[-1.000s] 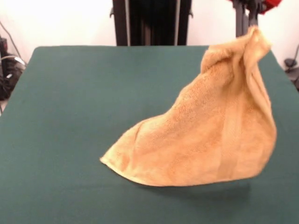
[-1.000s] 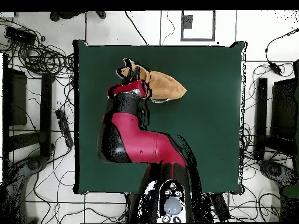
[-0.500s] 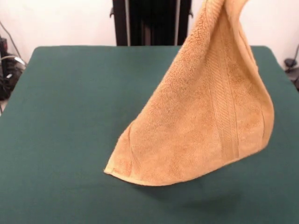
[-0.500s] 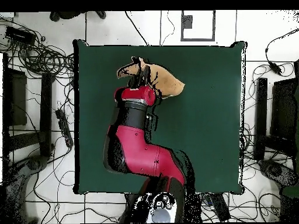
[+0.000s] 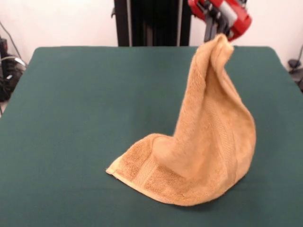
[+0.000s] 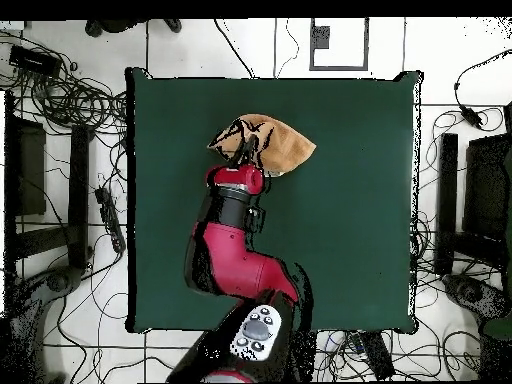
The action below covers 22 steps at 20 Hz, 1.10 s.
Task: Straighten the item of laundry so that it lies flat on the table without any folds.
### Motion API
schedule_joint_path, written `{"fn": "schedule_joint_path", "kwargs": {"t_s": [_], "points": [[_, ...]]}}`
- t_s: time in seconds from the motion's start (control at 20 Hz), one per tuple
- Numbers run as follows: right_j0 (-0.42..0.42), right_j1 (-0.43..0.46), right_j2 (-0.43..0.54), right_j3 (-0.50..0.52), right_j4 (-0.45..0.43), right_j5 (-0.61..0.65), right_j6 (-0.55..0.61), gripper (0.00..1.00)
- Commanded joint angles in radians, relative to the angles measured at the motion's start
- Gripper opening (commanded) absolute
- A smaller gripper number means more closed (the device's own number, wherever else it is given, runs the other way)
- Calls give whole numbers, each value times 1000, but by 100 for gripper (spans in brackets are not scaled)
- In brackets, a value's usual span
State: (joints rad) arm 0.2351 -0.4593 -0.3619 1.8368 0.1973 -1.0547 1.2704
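Observation:
The item of laundry (image 5: 203, 146) is an orange-tan towel, held up by one corner so it hangs in a tall peak. Its lower part rests on the green table (image 5: 85, 109), with a pale-hemmed corner lying flat at the front left. My gripper (image 5: 218, 39) is shut on the top corner of the towel, high over the right half of the table. In the overhead view the towel (image 6: 280, 145) shows in the table's far part, just beyond my gripper (image 6: 245, 150) and the red arm.
The arm (image 6: 235, 240) reaches across the middle of the table (image 6: 350, 220) from the base side. Cables and dark equipment (image 6: 60, 200) lie on the floor around the table. A dark stand (image 5: 154, 21) rises behind the table's far edge.
The gripper has come down and moved left with the towel's corner. More of the towel now lies on the table, and its peak is lower and narrower.

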Motion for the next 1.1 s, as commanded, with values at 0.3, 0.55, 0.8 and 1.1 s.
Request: {"fn": "schedule_joint_path", "kwargs": {"t_s": [0.3,0.55,0.8,1.1], "points": [[96,159,8,44,156,-147,120,0],[145,158,2,54,209,-110,98,0],[174,168,18,57,258,-46,102,0],[157,187,82,41,227,43,178,0]]}}
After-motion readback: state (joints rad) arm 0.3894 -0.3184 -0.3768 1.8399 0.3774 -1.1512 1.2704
